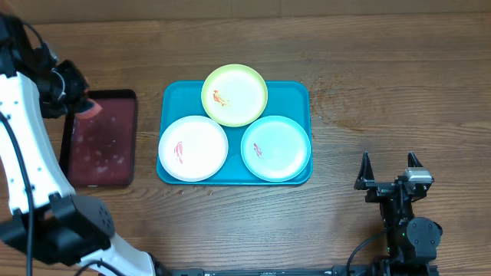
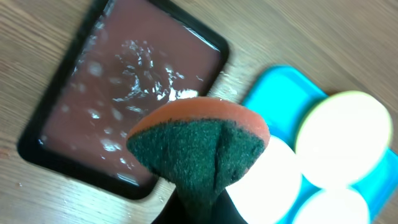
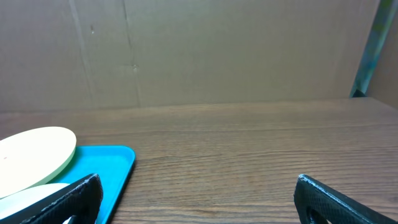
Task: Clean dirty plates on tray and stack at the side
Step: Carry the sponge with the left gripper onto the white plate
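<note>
Three plates [image 1: 235,94] on one tray [image 1: 173,95], left fingers [image 2: 198,213] clamped on sponge [image 2: 199,149], right fingers [image 3: 76,199] apart

No writing, label, brand, number or sign can be read in any of the views. The only marks are small red smears on the plates lying on the tray [image 1: 295,90]: one on the yellow-green plate [image 1: 235,95] at the tray's far edge, one on the white plate [image 1: 192,148] at its near left, and one on the pale aqua plate [image 1: 275,148] at its near right. They are shapeless blotches, not letters or figures.
</note>
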Action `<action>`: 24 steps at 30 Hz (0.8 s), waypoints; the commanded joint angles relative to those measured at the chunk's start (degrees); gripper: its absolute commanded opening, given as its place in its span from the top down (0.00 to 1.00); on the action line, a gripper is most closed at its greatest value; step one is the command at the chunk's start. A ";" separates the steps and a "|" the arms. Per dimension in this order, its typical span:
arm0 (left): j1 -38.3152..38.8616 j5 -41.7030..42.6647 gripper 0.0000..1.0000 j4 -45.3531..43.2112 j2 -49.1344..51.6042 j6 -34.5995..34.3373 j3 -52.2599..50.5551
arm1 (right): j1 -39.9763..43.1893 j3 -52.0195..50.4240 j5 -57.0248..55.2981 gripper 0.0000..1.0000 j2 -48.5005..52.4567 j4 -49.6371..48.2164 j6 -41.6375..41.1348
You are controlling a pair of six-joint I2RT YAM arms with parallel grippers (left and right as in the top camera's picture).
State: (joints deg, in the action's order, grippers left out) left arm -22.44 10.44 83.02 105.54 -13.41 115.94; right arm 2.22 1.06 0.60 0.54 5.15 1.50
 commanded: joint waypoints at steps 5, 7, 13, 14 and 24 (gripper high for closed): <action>11.43 3.02 0.96 0.63 0.83 1.40 -8.79 | 0.15 -0.61 -0.33 0.00 -0.37 -0.33 0.04; 14.60 4.46 0.96 -2.19 0.98 1.90 -14.23 | 0.15 -0.61 -0.35 0.00 -0.37 -0.33 0.04; 24.00 4.48 0.96 -16.79 1.07 1.99 -29.09 | 0.15 -0.61 -0.35 0.00 -0.37 -0.33 0.04; 26.18 3.89 0.96 -20.90 1.07 0.87 -32.30 | 0.15 -0.61 -0.33 0.00 -0.37 -0.33 0.04; 30.36 0.72 0.96 -35.36 1.07 -3.96 -45.51 | 0.15 -0.61 -0.33 0.00 -0.37 -0.33 0.04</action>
State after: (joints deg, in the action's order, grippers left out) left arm 7.64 12.38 49.78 106.85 -15.94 73.80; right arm 2.22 1.06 0.62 0.54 5.13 1.50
